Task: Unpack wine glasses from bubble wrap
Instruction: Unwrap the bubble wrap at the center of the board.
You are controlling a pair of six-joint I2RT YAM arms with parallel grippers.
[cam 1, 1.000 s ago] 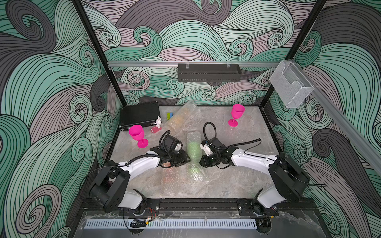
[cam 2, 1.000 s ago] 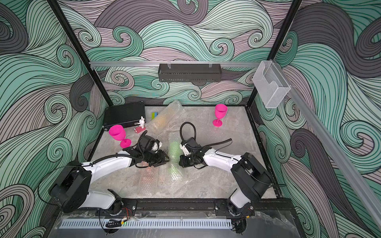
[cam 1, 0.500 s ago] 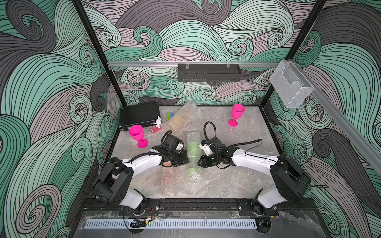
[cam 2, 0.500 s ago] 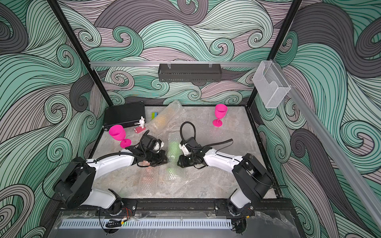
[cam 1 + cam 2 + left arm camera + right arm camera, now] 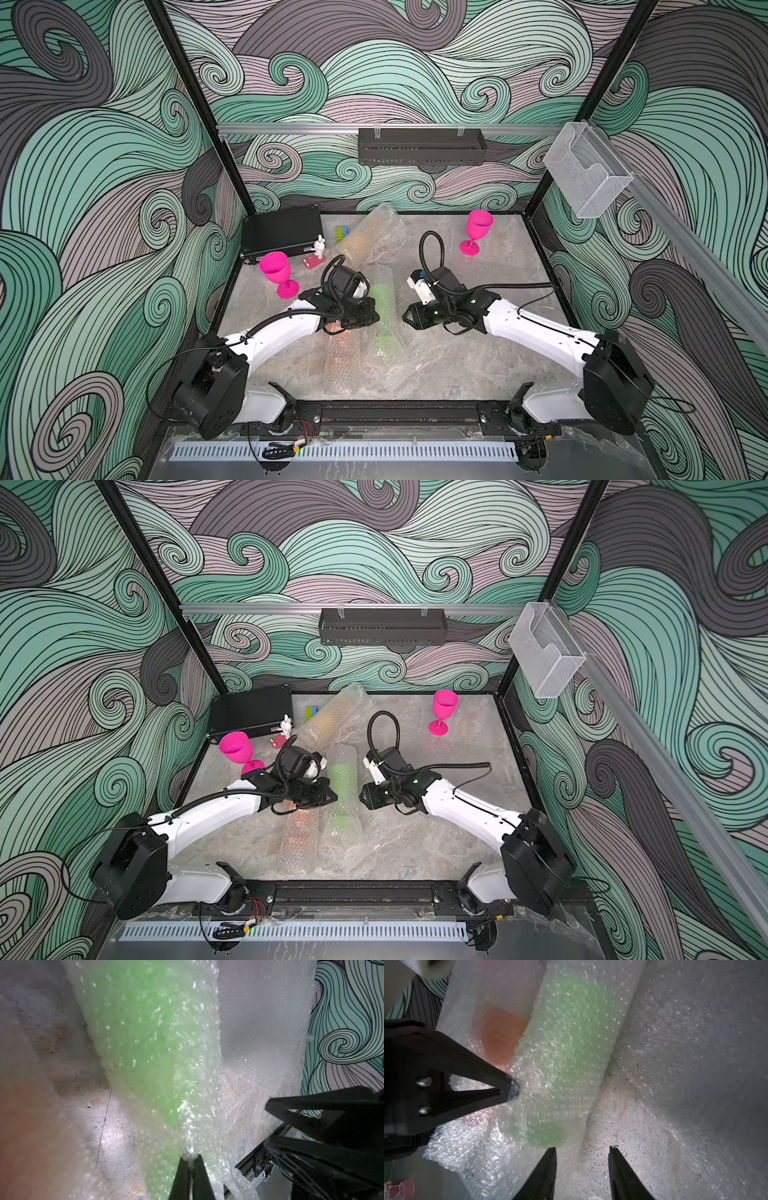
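Note:
A lime green wine glass lies mid-table inside a bubble wrap sleeve. It shows through the wrap in both wrist views. My left gripper is shut on a pinch of that sleeve's bubble wrap and reaches it from the left. My right gripper stands open just right of the sleeve, with bare table between its fingers. An orange wine glass lies wrapped beside the green one. Two magenta wine glasses stand unwrapped.
Another filled bubble wrap roll lies at the back. A black case, a white rabbit figurine and a green-and-blue block sit back left. A black tray and a clear holder hang on the walls.
My left gripper has closed on the green glass's bubble wrap. My right gripper has opened and sits slightly off the sleeve.

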